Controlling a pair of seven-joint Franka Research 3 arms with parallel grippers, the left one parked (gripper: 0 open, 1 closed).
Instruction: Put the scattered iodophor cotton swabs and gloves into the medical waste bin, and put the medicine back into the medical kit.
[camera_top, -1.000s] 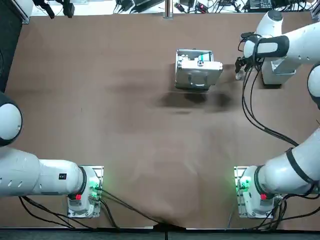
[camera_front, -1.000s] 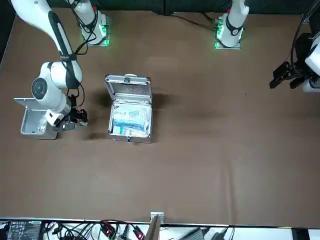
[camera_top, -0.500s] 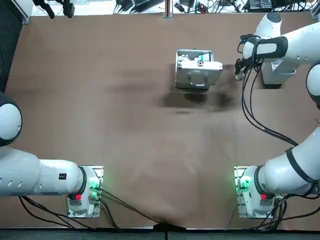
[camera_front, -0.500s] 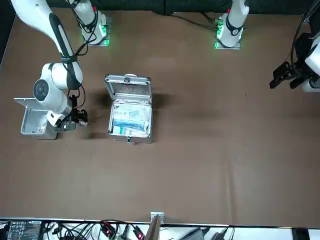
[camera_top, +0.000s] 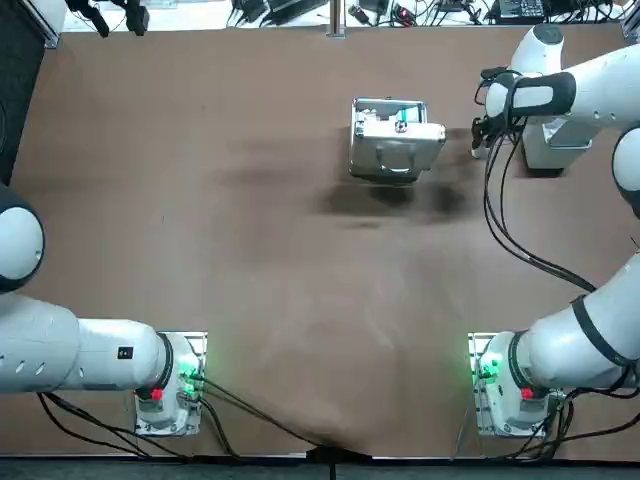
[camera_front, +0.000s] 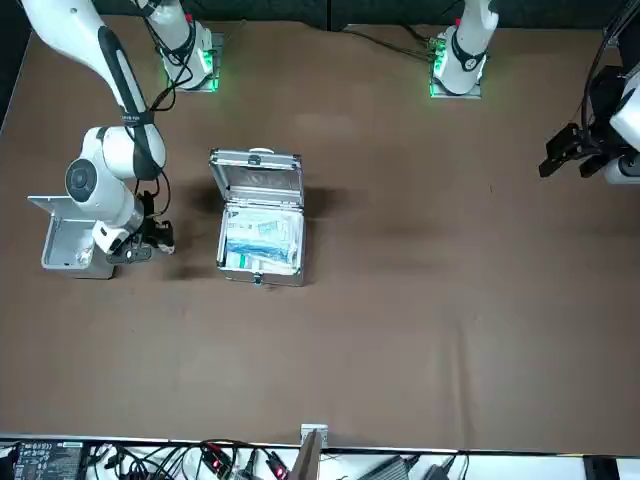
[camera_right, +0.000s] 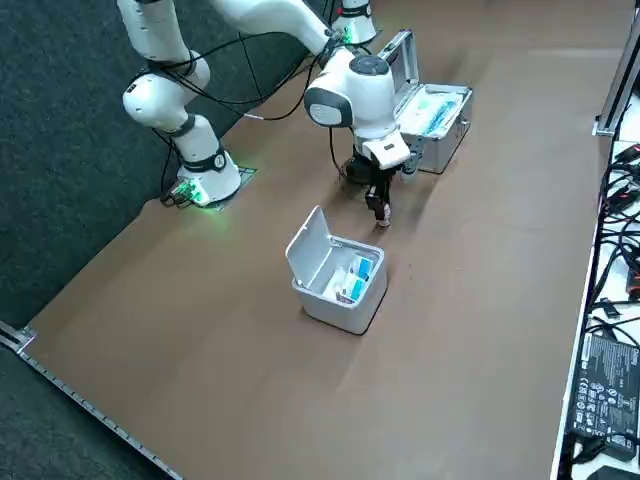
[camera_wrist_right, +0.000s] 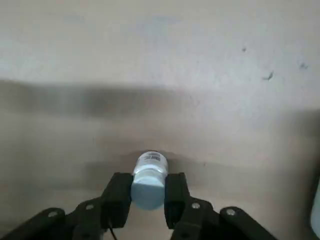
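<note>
Wrist view: claw (camera_wrist_right: 148, 187) clamped on med bottle (camera_wrist_right: 149, 172), low over table (camera_wrist_right: 160, 50). Vs 1 s ago claw barely moved, so lift likely just starting. Open kit (camera_front: 256, 182) near claw; bin (camera_front: 65, 262) on its other side.

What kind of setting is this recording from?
Likely a robotics lab bench staged for a medical tidy-up: two arms bolted to a brown table, cables and electronics along its edge, an open medical kit and waste bin. The right gripper, between them, holds a medicine bottle.
</note>
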